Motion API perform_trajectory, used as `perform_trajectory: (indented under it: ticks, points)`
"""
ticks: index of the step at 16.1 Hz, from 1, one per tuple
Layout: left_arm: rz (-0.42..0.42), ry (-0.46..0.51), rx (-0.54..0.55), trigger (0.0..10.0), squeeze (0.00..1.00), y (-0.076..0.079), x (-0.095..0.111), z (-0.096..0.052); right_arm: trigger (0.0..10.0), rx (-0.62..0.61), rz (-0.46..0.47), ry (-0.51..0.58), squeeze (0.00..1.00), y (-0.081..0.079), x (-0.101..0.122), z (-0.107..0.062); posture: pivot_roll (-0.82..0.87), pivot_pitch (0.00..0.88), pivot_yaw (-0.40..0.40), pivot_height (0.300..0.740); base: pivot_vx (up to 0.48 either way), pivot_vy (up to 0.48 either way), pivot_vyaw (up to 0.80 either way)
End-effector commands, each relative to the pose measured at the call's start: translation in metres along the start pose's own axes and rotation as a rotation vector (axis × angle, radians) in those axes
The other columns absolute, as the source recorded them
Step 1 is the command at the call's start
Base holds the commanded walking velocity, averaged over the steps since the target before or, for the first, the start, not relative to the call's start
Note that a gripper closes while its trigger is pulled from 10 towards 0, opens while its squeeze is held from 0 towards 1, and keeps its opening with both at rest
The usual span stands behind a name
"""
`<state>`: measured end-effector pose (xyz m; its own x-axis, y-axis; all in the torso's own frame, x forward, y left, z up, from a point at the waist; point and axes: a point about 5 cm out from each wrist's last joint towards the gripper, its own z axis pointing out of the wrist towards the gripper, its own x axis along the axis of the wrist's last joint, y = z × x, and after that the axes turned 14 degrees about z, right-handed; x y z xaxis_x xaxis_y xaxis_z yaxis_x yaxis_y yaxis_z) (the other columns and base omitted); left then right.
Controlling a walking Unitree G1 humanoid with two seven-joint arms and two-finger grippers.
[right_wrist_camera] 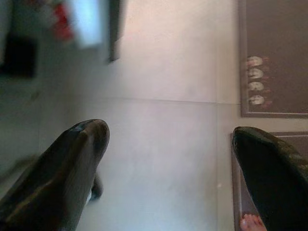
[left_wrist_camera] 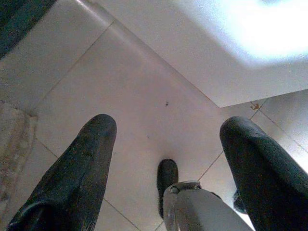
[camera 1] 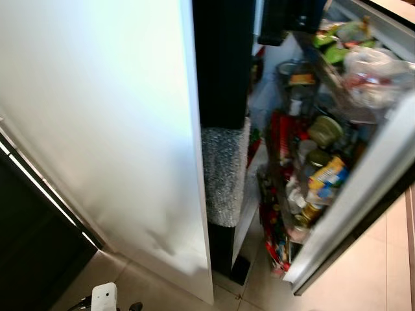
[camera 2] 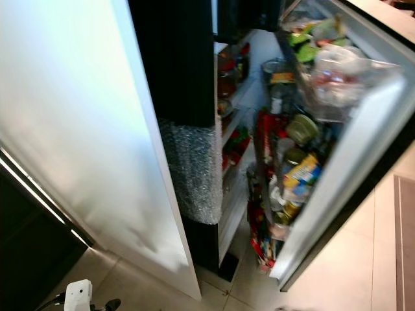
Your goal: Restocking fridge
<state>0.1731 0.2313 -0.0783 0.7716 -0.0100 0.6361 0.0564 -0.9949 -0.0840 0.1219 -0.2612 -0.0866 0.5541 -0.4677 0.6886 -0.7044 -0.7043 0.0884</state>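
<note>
— Left end effector (left_wrist_camera: 163, 159) spread wide, empty, hanging over floor tiles (left_wrist_camera: 120, 96); right end effector (right_wrist_camera: 168, 168) likewise wide, empty, above tile beside a mat (right_wrist_camera: 274, 53).

— Fridge (camera 1: 224, 71)?

— Ahead, open. Door (camera 1: 363, 188) racks crammed: jars (camera 1: 324, 129), yellow packet (camera 1: 329, 173), bagged food (camera 1: 373, 78) at top edge.

— Risk?

— Probably jostling that overfull door, spilling jars; nothing in hand to stock yet.

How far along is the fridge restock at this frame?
Done: the right fridge door stands open, its shelves crammed with jars and packets. The left fridge door looks closed or nearly so. In hand: nothing; the left gripper and right gripper are both open, empty, over the tiled floor. Left: fetching an item and placing it, which has not visibly started.
</note>
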Motion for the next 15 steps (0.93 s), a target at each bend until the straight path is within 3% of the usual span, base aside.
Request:
perform_trajectory:
  ticks: [1,2,3,7,11,15]
  points:
    - [0.03,-0.018,0.002,10.0,0.0,-0.004,-0.005,-0.002,10.0,-0.06,0.068,0.151,0.0,0.018,0.04,0.01,-0.12,0.0,0.045,0.74,0.0,0.0,0.0]
    - [0.029,-0.018,0.004,10.0,0.0,-0.004,-0.006,-0.002,10.0,-0.099,0.136,0.234,0.0,0.018,0.056,0.011,-0.11,0.0,0.044,0.74,0.0,0.0,0.0]
    - [0.029,-0.019,0.004,10.0,0.0,-0.005,-0.006,-0.002,10.0,-0.106,0.145,0.28,0.0,0.016,0.064,0.011,-0.11,0.0,0.044,0.74,0.0,0.0,0.0]
    - [0.035,-0.022,0.003,10.0,0.0,-0.005,-0.007,-0.003,10.0,-0.012,0.199,0.467,0.0,-0.009,0.11,0.009,-0.12,0.0,0.046,0.74,0.0,0.0,0.0]
    - [0.039,-0.021,0.001,10.0,0.0,-0.006,-0.007,-0.003,10.0,0.04,0.204,0.611,0.0,-0.023,0.146,0.003,-0.12,0.0,0.044,0.74,0.0,0.0,0.0]
    - [0.029,-0.016,0.005,10.0,0.0,-0.006,-0.005,-0.002,10.0,0.168,0.167,0.724,0.0,-0.051,0.181,-0.009,-0.11,0.0,0.037,0.74,0.0,0.0,0.0]
